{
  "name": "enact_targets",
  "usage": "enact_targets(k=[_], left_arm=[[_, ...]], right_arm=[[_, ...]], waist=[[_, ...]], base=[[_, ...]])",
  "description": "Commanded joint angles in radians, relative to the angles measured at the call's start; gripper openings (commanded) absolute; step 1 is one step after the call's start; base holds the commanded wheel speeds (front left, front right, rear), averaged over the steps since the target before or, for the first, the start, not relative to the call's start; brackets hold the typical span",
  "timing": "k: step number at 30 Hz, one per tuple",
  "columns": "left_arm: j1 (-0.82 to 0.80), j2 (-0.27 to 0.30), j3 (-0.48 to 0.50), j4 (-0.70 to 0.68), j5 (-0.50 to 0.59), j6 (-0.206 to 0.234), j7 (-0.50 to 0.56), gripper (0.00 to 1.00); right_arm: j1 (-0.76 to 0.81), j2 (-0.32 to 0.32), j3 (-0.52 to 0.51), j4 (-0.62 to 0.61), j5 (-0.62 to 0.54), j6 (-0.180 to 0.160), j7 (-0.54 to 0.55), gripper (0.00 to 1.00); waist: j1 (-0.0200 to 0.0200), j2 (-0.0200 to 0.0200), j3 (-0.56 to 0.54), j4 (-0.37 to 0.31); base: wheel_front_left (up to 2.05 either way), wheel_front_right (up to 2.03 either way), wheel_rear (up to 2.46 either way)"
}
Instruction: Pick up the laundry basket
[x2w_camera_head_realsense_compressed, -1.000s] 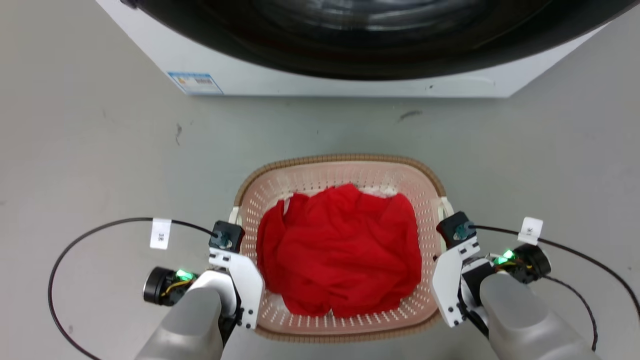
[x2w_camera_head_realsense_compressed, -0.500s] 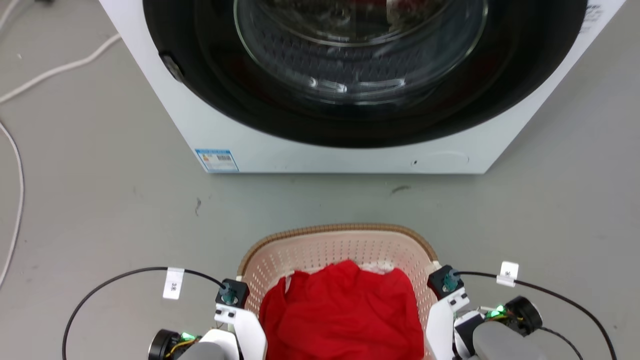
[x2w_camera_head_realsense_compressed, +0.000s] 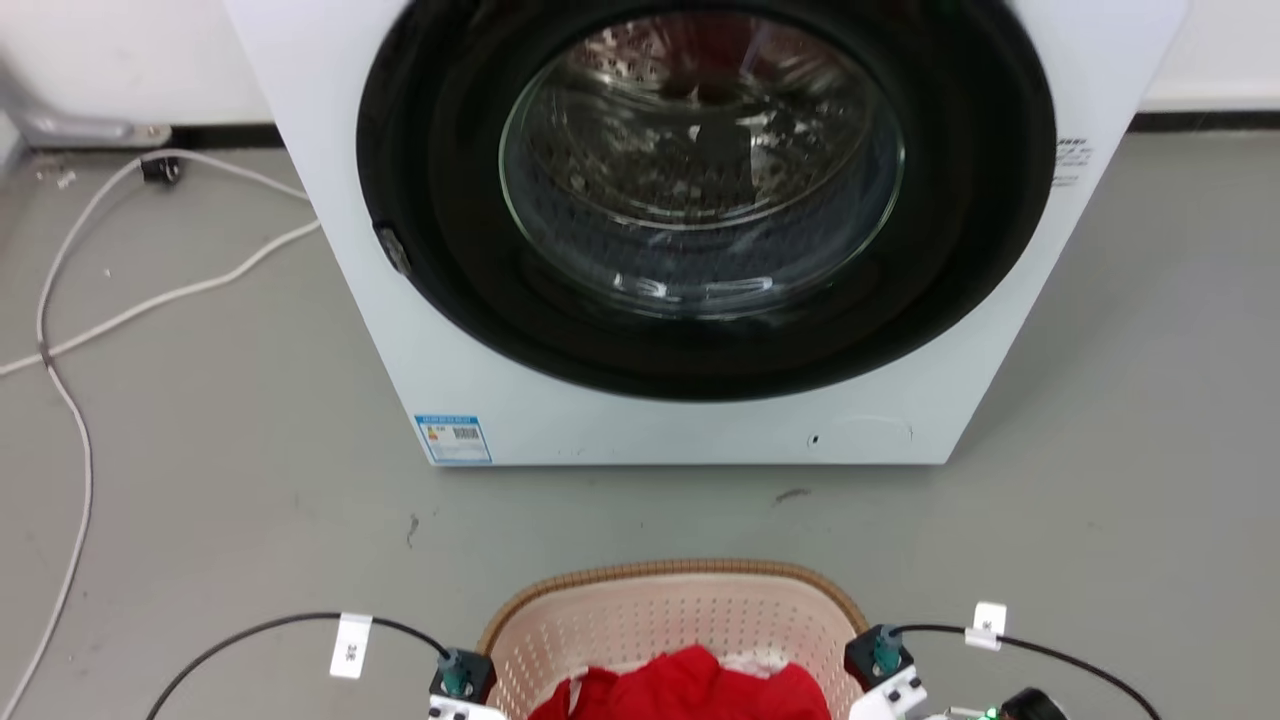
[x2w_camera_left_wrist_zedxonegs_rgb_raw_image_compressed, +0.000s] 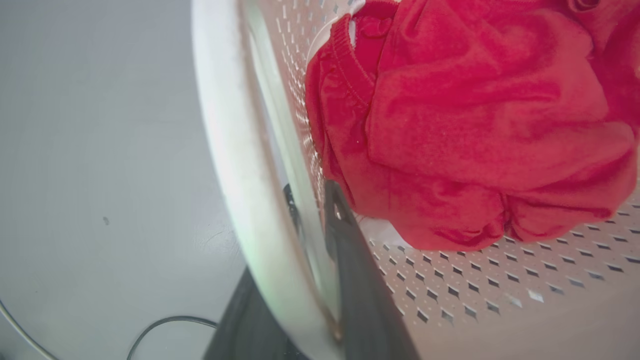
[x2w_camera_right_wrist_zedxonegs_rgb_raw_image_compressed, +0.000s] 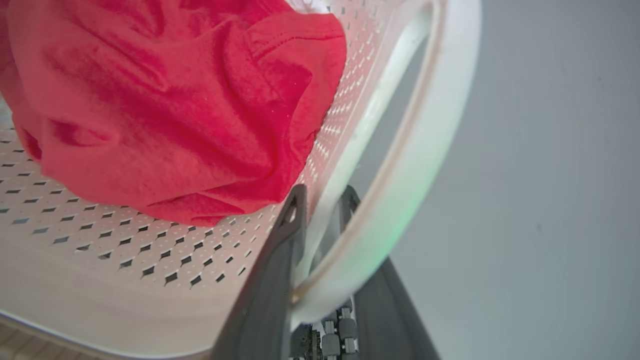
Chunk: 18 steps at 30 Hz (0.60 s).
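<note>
We log the head view swung upward, basket (x2w_camera_head_realsense_compressed: 680, 605) at its bottom edge, left gripper (x2w_camera_left_wrist_zedxonegs_rgb_raw_image_compressed: 311, 200) and right gripper (x2w_camera_right_wrist_zedxonegs_rgb_raw_image_compressed: 324, 200) clamped on it: likely lifting.

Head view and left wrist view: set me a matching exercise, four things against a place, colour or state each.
Things:
1. laundry basket
2. red garment
3. washing machine
4. left gripper

Descriptions:
a. heaped inside the basket
b. fingers either side of a white handle
c. pale pink, perforated, brown rim
d. white, round glass door

Pairs: 1-c, 2-a, 3-d, 4-b.
</note>
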Motion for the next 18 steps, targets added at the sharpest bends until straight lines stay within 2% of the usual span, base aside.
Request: enact_targets(k=[1,18], left_arm=[[0.014,-0.015,-0.017,-0.016,-0.005,-0.011,0.005,0.00],[0.059,0.001,-0.129,-0.030,-0.120,-0.012,0.035,0.00]], right_arm=[[0.008,0.022,0.017,-0.018,0.009,0.003,0.000,0.00],[0.040,0.003,0.151,-0.008,0.133,0.003,0.025,0.00]], waist=[[0.0002,-0.0001,-0.032,-0.007],[0.0002,-0.0001,-0.103,-0.003]], base=[[0.00,0.00,0.00],[0.00,0.00,0.00]])
